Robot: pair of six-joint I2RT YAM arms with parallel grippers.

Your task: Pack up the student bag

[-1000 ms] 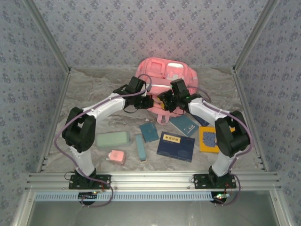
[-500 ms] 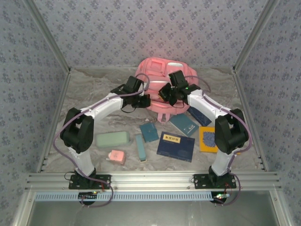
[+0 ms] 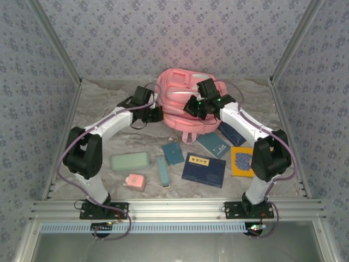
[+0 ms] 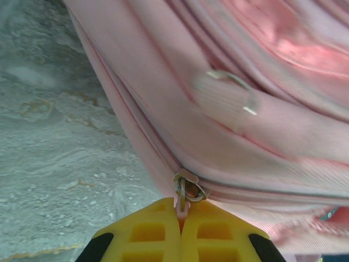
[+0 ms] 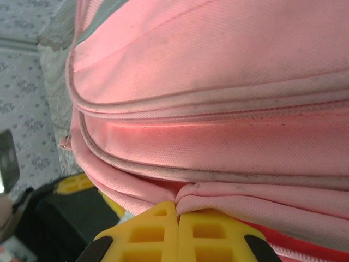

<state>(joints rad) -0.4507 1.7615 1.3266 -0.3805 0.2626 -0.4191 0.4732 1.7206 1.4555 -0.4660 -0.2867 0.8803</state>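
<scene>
Both your grippers clamp the student bag (image 3: pixel 175 94), which lies between them. Your left gripper (image 4: pixel 180 214) pinches the zipper pull (image 4: pixel 182 197) at its fingertips; your right gripper (image 5: pixel 177 212) nips a fabric fold (image 5: pixel 191 191) just ahead of its tips.

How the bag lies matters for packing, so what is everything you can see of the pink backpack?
The student bag is a large pink fabric backpack, soft and slumped, at the far middle of the table on its grey crumpled cover. Piped seams and zipper lines curve across it; a pink strap loop lies toward the near side. The left fingers are shut on a metal zipper pull at its left side; the right fingers pinch a fold of fabric near its middle.
</scene>
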